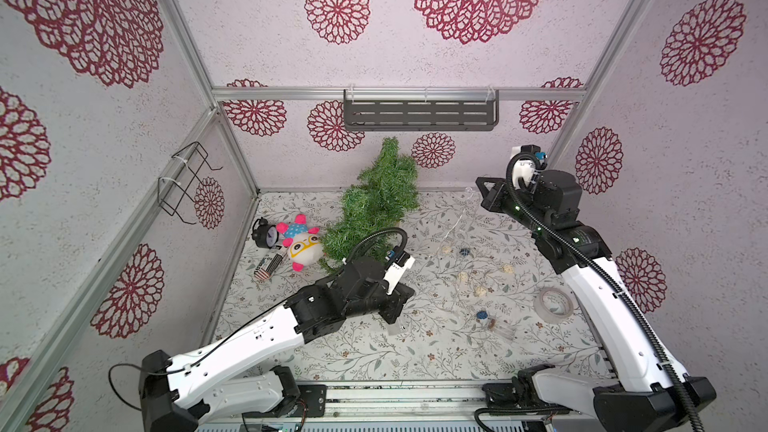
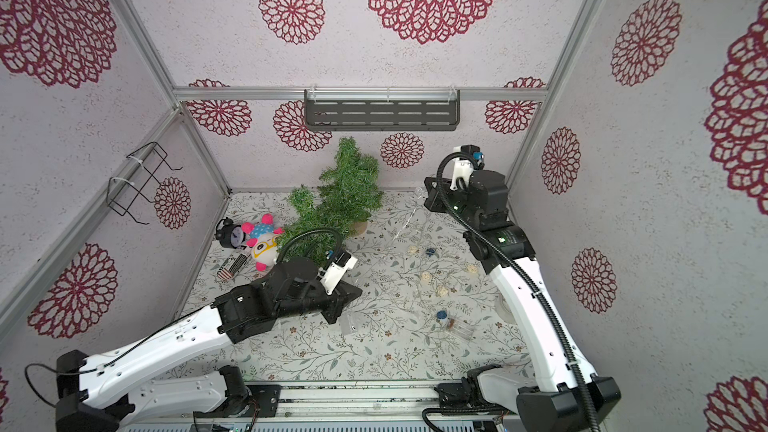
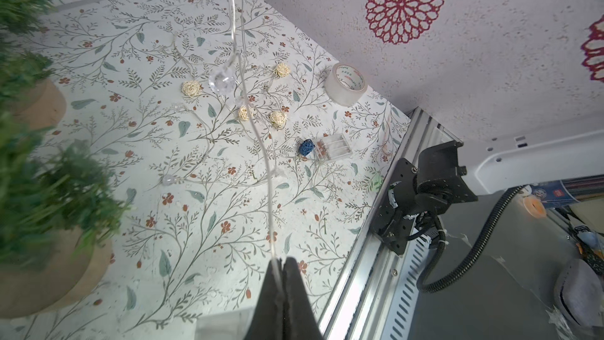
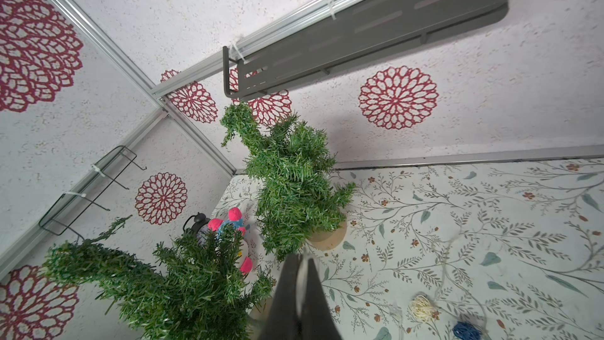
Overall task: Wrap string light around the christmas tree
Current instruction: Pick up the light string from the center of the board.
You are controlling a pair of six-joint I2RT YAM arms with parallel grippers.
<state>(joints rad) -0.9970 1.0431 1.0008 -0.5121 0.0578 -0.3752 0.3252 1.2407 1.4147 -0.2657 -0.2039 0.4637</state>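
Note:
Two green christmas trees on wooden discs stand at the back centre, one upright and one nearer the left; the right wrist view shows them too. The string light, a thin clear wire with crystal bulbs, runs through the air between both grippers. My left gripper is shut on the wire, well above the mat. My right gripper is shut on the wire's other stretch, raised at the back right. A small clear box sits just under the left gripper.
A second light string with rattan balls, blue balls and a clear battery box lies on the floral mat. A tape roll lies right. A plush toy, alarm clock and can stand left. A grey shelf hangs behind.

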